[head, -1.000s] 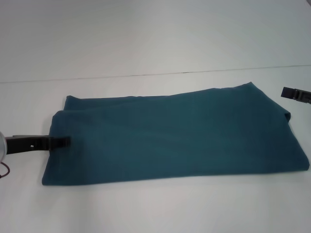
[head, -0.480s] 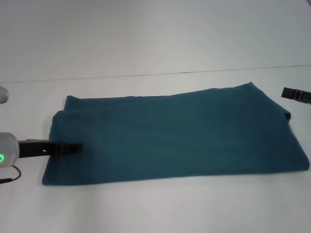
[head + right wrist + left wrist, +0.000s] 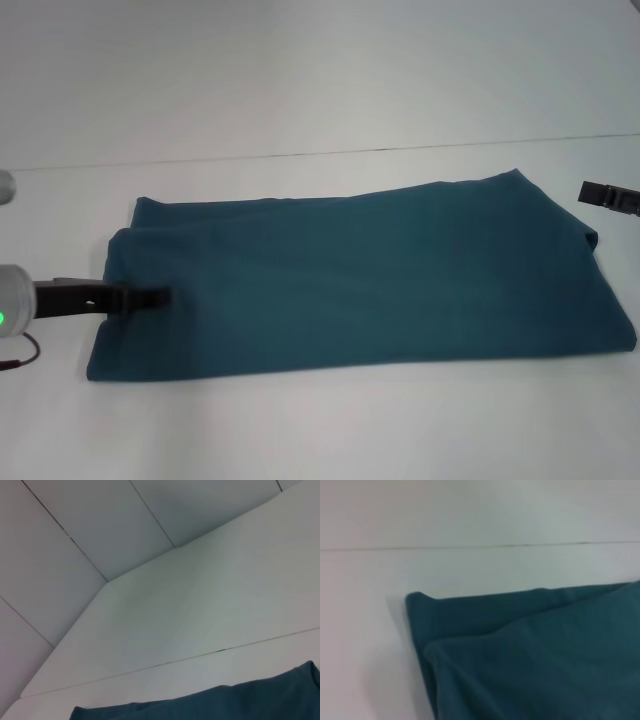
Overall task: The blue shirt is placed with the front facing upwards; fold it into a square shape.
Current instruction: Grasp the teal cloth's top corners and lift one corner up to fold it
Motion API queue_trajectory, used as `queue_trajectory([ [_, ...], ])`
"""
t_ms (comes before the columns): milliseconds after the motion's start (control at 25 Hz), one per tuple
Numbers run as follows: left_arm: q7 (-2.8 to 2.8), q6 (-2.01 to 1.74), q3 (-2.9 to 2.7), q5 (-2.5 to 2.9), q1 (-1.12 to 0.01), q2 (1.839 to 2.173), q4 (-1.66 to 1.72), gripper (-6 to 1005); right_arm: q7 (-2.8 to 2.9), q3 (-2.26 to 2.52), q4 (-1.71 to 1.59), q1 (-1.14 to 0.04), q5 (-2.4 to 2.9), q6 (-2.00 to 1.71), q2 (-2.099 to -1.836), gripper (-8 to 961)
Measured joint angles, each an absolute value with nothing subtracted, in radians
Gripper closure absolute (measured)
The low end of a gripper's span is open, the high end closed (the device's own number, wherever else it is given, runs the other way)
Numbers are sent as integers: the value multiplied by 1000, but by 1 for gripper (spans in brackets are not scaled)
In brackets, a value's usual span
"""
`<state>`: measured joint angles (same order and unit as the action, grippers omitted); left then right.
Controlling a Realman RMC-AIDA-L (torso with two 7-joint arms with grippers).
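Note:
The blue shirt lies flat on the white table as a long folded band, plain teal side up, with no print showing. My left gripper reaches in low from the left, and its dark tip sits over the shirt's left end. My right gripper hangs just beyond the shirt's far right corner, apart from the cloth. The left wrist view shows the layered far left corner of the shirt. The right wrist view catches only the far edge of the shirt.
The white table runs all around the shirt. A thin dark seam crosses it behind the shirt. Pale wall panels rise beyond the table.
My left gripper has slid right, from the shirt's left edge to a little way over the cloth. The shirt and the right gripper have stayed put.

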<state>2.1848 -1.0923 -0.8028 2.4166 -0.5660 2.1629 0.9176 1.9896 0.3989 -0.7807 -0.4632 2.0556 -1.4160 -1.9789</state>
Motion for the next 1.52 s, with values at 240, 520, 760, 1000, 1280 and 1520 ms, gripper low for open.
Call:
queue_trajectory([
  [240, 2196, -1127, -791, 2406, -506, 2162, 996, 309, 1988, 399, -781, -467, 2056, -1415, -1979, 53],
  [520, 2192, -1128, -796, 2408, -491, 2163, 981, 308, 1986, 399, -780, -469, 2056, -1411, -1979, 53],
  [760, 2194, -1140, -794, 2409, -490, 2163, 977, 308, 1985, 399, -779, -471, 2056, -1412, -1979, 54],
  [1000, 2199, -1250, -711, 2410, -487, 2156, 1011, 308, 1988, 399, -779, -473, 2056, -1412, -1975, 54],
  [1280, 2245, -1401, -600, 2413, -478, 2124, 1026, 309, 1988, 399, -779, -473, 2056, -1413, -1973, 53],
  [1520, 2291, -1420, -561, 2486, -476, 2114, 1021, 308, 1988, 399, -779, -466, 2056, -1416, -1973, 53],
])
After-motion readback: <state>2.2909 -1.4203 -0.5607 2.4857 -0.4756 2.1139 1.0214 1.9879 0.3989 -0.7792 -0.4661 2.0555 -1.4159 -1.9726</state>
